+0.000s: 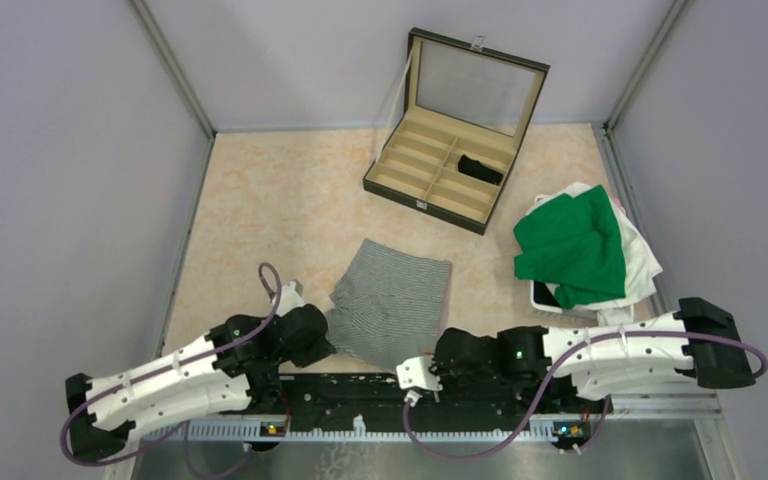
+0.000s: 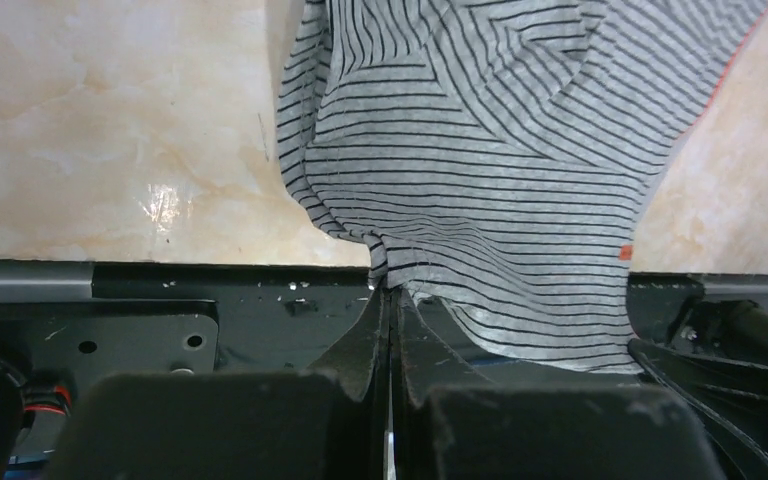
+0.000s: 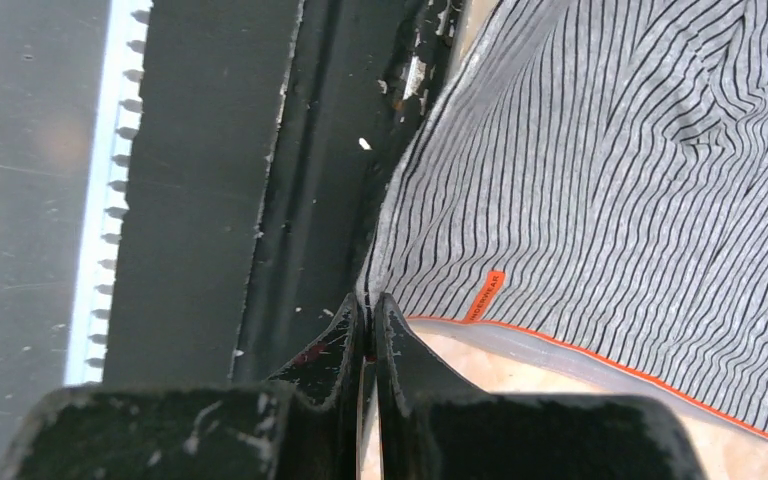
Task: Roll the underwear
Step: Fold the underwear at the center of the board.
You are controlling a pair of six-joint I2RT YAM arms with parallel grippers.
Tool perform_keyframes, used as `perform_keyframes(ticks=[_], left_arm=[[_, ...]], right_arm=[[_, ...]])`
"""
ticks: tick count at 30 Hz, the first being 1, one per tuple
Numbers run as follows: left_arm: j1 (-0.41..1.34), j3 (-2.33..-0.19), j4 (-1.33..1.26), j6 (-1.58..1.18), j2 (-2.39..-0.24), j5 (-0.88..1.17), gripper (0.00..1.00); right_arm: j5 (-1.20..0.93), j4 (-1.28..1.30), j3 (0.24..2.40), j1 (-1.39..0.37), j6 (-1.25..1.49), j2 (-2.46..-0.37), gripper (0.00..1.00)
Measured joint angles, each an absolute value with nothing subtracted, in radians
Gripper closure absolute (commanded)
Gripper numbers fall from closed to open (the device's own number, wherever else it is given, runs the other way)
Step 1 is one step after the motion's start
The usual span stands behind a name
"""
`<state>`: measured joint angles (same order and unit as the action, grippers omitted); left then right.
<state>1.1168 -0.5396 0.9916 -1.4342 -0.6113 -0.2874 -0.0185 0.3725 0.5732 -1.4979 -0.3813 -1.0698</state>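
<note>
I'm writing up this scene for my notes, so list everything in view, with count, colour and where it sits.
striped underwear: one, grey with dark stripes and an orange label, spread on the table by the arm bases
black garment: one, black, in a compartment of the case
case: one, black outside, tan inside, lid open, far middle of the table
green garment: one, green, on top of the pile at the right
white clothes: count unclear, white, under the green garment
table: one, beige marbled
left arm, right arm: two, white and black, near edge
left fingers: shut on the striped underwear's near edge
right fingers: shut on its corner by the label
</note>
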Motion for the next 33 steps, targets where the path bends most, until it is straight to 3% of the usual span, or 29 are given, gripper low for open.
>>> perform_keyframes(ticks=[7,20,33], left_arm=[[1.117,-0.614,1.003,-1.38,-0.565,-0.327,1.0],[1.1,-0.804,0.857,-1.207,-0.84,-0.558,1.0],[0.804,-0.78,0.516,-0.935,-0.993,-0.508,1.0]], right_arm=[[0.041,0.371,0.574,-1.503,-0.273,-0.988,1.0],[0.052,0.343,0.634,-1.279,-0.178,-0.994,1.0],[0.036,0.362,0.739,-1.051,-0.163,-1.163,1.0]])
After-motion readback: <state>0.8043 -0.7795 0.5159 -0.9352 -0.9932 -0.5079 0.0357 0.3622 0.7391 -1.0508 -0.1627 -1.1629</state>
